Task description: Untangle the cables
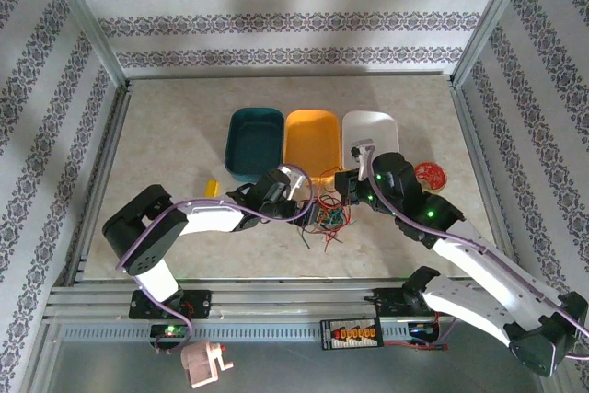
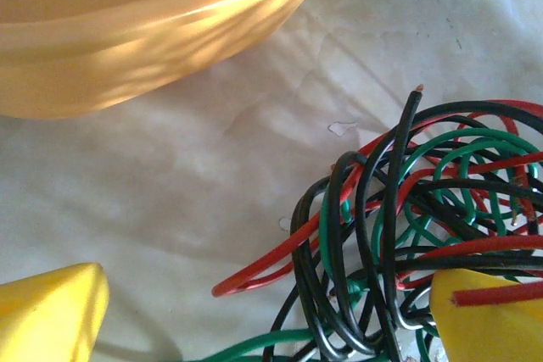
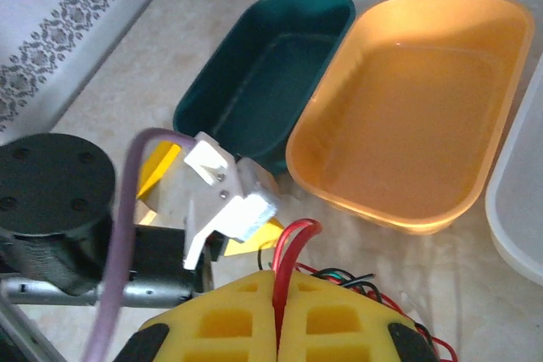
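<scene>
thin red, green, black cables point(image 2: 399, 235) knotted on tabletop point(image 1: 175, 126) by orange plastic tray point(image 3: 424, 108) | right fingers point(image 3: 229, 328) clamp a red strand point(image 3: 297, 226) | left fingers point(image 2: 51, 311) wide apart, empty | risk: pull tightens knot

No text, label, brand or number is read with certainty in any of the views. One marked item is noted: a small black box point(image 1: 352, 332) fixed to the front rail point(image 1: 258, 330) at the near edge of the table, toward the right, recorded in the top external view. A row of orange-yellow characters is displayed across its face, in a lit band set between dark ends. The characters are too small and blurred to be deciphered, and it cannot be determined whether digits or letters are shown.
</scene>
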Robot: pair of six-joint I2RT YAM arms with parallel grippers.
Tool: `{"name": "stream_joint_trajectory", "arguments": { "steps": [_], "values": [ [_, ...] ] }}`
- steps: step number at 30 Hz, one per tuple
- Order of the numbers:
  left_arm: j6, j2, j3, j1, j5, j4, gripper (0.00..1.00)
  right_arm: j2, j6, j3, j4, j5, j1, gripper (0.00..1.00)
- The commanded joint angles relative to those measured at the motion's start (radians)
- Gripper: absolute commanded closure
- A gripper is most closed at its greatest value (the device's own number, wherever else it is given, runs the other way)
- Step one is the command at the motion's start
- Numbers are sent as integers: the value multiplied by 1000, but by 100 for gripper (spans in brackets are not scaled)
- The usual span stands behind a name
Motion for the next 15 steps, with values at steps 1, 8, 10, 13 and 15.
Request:
{"name": "stream_joint_trajectory", "arguments": {
  "steps": [1,8,10,13,15],
  "values": [
    [30,31,24,-16,12,0,5,-33,37,23,44,24,-16,100],
    [21,22,7,-16,-26,2,9,-65,47,70,58,112,-108,100],
    [20,24,2,-16,-26,7,14,-63,47,93,61,103,-144,100],
    [23,33,1,-16,-26,14,22,-67,44,128,64,82,-187,100],
    [25,43,-2,-16,-24,22,35,-76,39,145,68,82,-205,100]
  ]
}}
